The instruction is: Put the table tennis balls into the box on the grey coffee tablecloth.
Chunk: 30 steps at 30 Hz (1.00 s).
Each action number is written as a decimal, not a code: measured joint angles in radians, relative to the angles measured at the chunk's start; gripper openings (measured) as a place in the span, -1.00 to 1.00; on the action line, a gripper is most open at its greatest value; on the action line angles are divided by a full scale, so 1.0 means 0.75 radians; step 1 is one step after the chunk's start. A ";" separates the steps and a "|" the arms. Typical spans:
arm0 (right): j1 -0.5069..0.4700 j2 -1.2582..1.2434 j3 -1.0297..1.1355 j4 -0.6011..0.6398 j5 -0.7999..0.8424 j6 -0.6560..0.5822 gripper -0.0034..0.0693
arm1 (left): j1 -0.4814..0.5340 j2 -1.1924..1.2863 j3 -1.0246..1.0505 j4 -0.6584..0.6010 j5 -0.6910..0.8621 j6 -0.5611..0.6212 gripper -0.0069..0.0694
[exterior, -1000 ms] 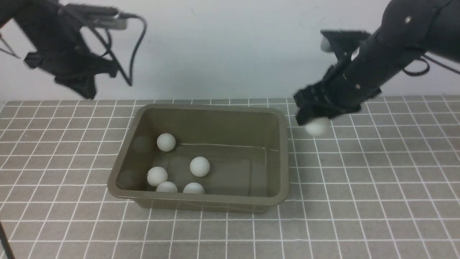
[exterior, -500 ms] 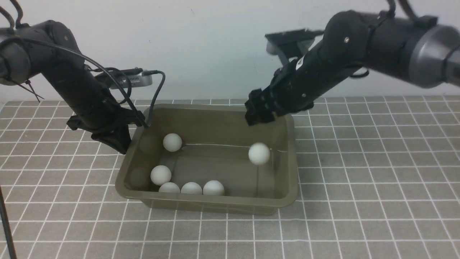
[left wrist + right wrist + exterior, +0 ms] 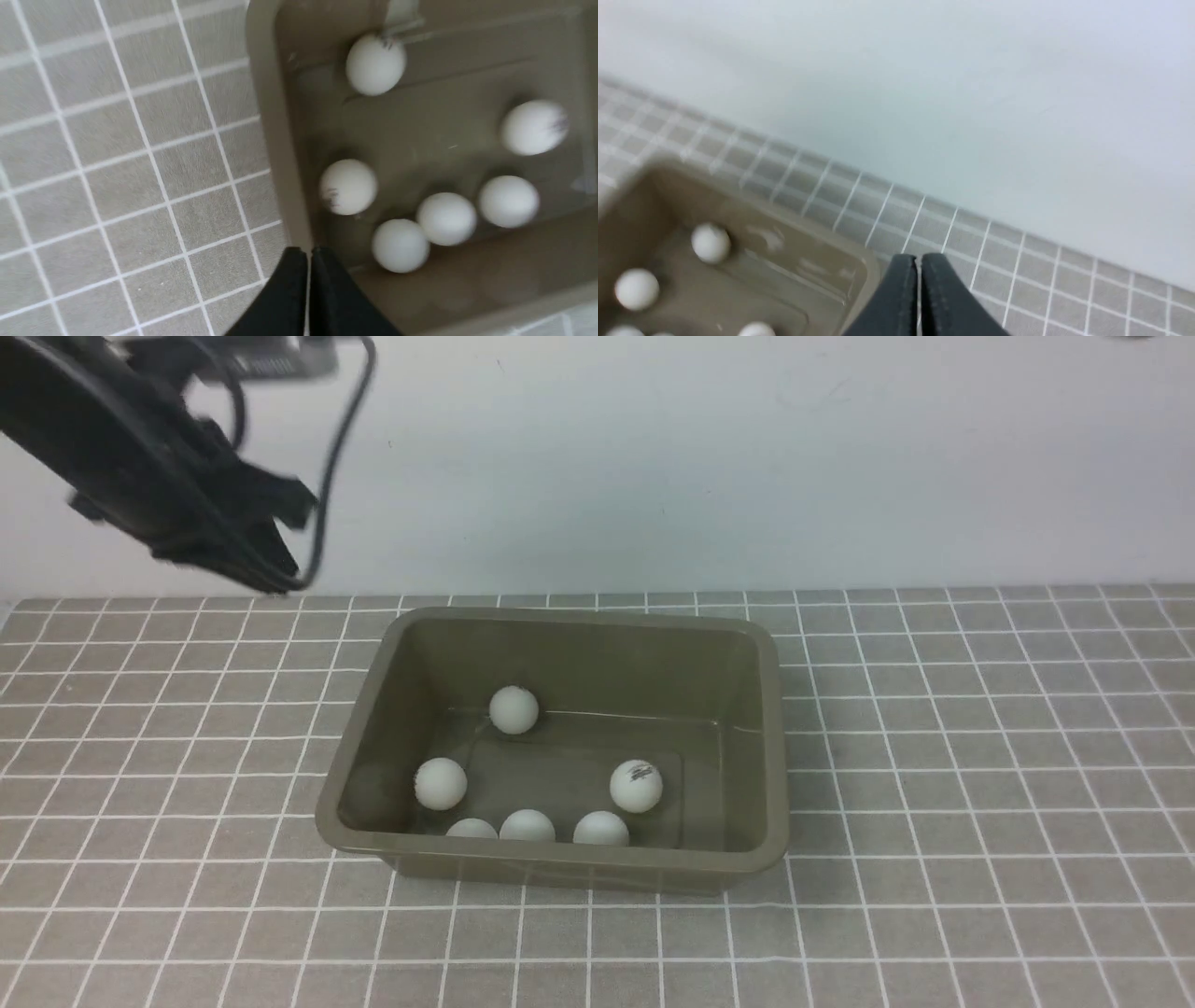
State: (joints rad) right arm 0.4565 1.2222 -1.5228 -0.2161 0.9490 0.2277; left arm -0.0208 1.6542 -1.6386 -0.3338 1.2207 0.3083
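Balls (image 3: pixel 636 785): all 6 lie inside the box (image 3: pixel 771 728) on the cloth (image 3: pixel 980 756). Left tool (image 3: pixel 309 256) and right tool (image 3: pixel 919 261) are pressed together, empty; judged done, so lift clear without nudging the box.

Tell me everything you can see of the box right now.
The box is an olive-grey, topless rectangular bin, plastic by its look, with rounded corners, a rolled rim and a glossy inside. It stands upright on the grey coffee tablecloth, near the middle. Six table tennis balls lie on its floor, three in a row against the near wall. Nothing else touches it.
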 joint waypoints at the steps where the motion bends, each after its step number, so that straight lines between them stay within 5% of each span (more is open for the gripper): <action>1: 0.000 -0.132 0.105 -0.003 -0.058 0.035 -0.94 | -0.003 -0.095 0.029 -0.012 0.001 0.010 -0.83; 14: 0.000 -1.192 1.390 -0.173 -1.154 0.187 -0.95 | -0.009 -1.005 0.729 -0.209 -0.441 0.104 -0.83; 30: 0.000 -1.364 1.555 -0.116 -1.243 0.207 -0.95 | -0.009 -1.793 1.387 -0.315 -0.582 0.113 -0.83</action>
State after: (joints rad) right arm 0.4565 0.1989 -0.3566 -0.3031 0.0168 0.3826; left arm -0.0272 0.3092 -0.5985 -0.5700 0.7845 0.3934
